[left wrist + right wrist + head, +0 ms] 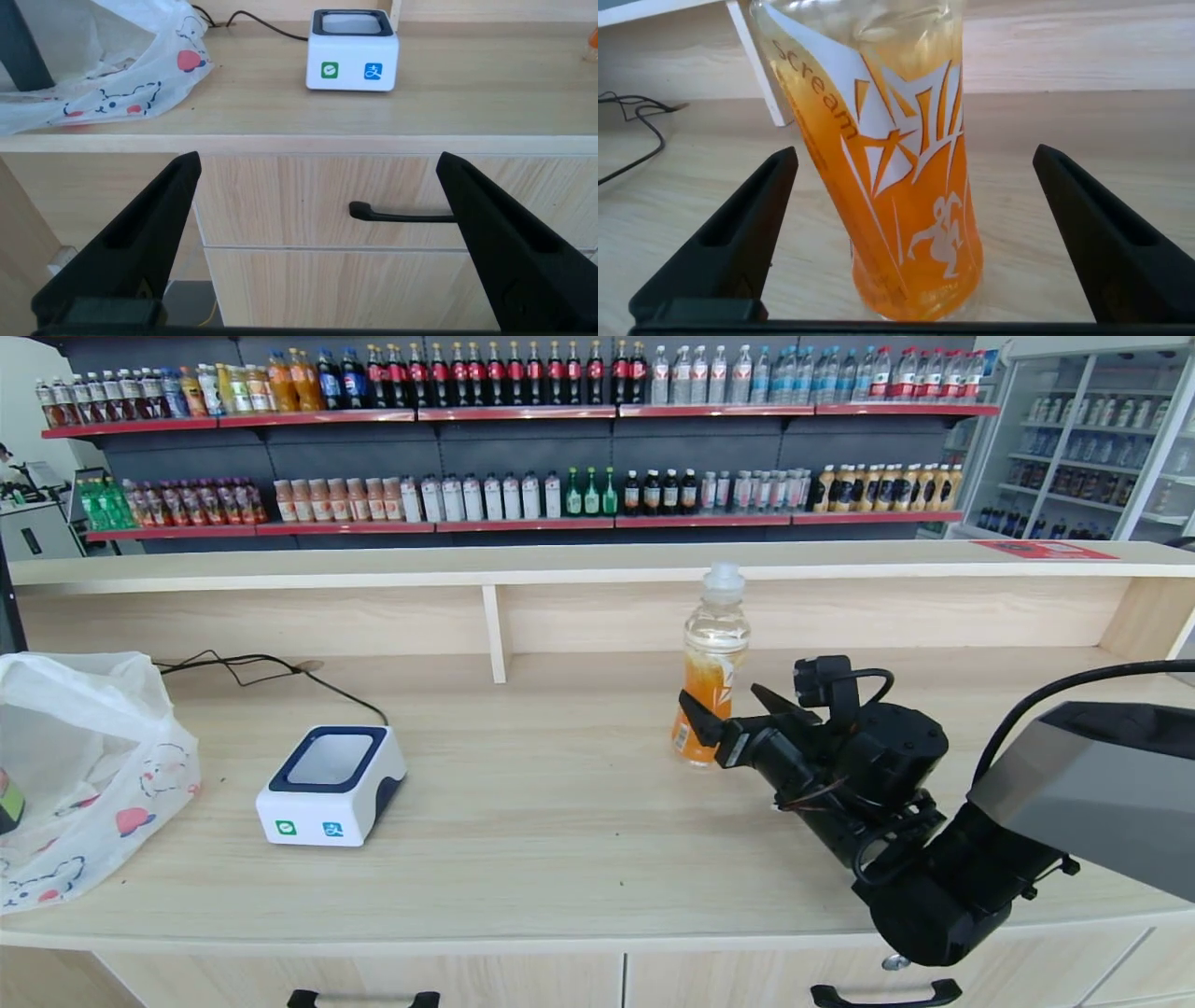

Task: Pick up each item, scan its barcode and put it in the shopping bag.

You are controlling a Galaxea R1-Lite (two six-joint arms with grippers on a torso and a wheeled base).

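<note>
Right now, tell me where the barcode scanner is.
In the head view the scanner sits on the left half of the counter, just right of the shopping bag, with the orange bottle farther off to its right.

shop: checkout counter [579, 803] with barcode scanner [330, 785], drink-stocked shelves [523, 415], glass-door fridge [1074, 439] behind.

an orange drink bottle [711, 681] with a clear neck and pale cap stands upright, just right of the frame's centre. a white barcode scanner [331, 784] with a dark-rimmed window sits lower left of centre. a white printed shopping bag [84, 775] slumps at the left edge.
</note>
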